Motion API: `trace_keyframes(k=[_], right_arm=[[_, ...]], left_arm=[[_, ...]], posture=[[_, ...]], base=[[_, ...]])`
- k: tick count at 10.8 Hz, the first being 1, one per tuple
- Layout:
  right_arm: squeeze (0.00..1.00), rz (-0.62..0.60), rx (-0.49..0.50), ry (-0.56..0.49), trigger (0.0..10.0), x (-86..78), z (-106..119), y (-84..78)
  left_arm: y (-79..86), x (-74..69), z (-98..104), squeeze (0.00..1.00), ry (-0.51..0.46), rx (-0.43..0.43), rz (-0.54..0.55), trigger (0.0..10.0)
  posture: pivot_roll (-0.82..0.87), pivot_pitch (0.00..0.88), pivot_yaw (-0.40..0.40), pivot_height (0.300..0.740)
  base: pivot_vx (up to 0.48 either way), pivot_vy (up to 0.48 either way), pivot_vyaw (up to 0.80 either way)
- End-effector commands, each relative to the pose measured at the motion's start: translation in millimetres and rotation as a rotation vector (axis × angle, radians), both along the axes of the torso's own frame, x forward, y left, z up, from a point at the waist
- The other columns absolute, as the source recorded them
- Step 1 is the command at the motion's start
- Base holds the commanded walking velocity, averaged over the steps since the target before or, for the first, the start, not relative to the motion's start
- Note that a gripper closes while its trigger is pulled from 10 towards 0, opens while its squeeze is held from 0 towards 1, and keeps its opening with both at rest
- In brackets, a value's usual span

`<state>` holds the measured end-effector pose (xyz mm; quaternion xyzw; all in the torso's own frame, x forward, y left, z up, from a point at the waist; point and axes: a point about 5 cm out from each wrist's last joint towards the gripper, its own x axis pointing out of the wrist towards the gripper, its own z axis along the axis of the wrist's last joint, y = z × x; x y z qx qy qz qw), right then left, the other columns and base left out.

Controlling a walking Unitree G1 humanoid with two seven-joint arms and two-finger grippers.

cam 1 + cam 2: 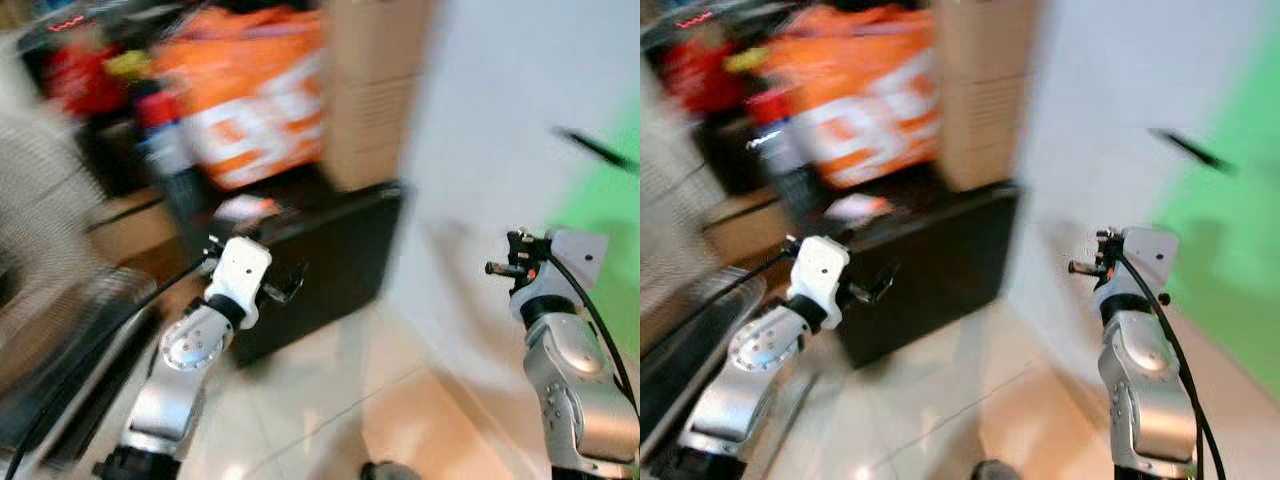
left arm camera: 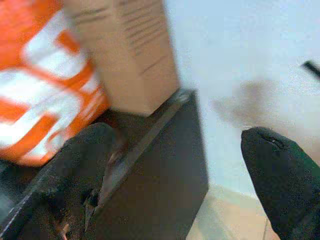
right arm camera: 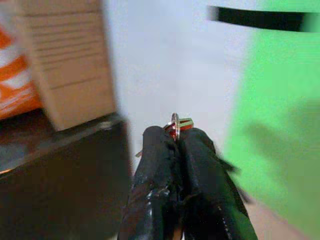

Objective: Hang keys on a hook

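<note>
I've got the keys (image 3: 176, 126) clenched in the right gripper (image 3: 177, 137), raised near the wall; left gripper (image 2: 185, 150) jaws released, idle. Hook (image 3: 260, 19) far right, keys not hung yet.

A black cabinet (image 1: 320, 270) stacked with a cardboard box (image 1: 370, 90) and an orange bag (image 1: 250, 95) blocked the left side. Bare white wall (image 1: 490, 130) lay open ahead of the right gripper (image 3: 176, 137), crossed higher up by a thin black bar (image 3: 260, 19).

2 pincers: left pincer (image 2: 175, 165), right pincer (image 3: 176, 137). 1 key ring (image 3: 176, 124). 1 cardboard box (image 1: 372, 90). 1 orange bag (image 1: 250, 95). 1 black cabinet (image 1: 330, 270).
</note>
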<state>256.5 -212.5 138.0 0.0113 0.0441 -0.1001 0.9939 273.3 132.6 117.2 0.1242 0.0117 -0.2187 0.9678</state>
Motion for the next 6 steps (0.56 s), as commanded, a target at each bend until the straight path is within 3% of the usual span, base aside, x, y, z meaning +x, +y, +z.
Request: trace_keyframes(k=[1, 4, 6], right_arm=[[0.00, -0.022, 0.001, -0.021, 10.0, -0.6, 7.2, -4.3], [0.00, -0.008, -0.005, -0.039, 10.0, -0.9, 11.3, -1.3], [0.00, 0.045, -0.008, -0.066, 10.0, -2.4, 16.0, 3.7]], left_arm=[[-5.8, 0.1, 4.6, 0.00, -0.010, -0.007, -0.034, 10.0], [-6.1, -1.3, 4.0, 0.00, -0.001, 0.000, -0.058, 10.0], [-5.3, -1.8, 4.4, 0.00, 0.003, 0.005, -0.065, 10.0]], posture=[[-0.07, 0.000, 0.027, 0.740], [-0.07, 0.000, 0.032, 0.740], [-0.07, 0.000, 0.033, 0.740]], base=[[0.307, 0.000, -0.80], [0.310, 0.000, -0.75], [0.307, 0.000, 0.00]])
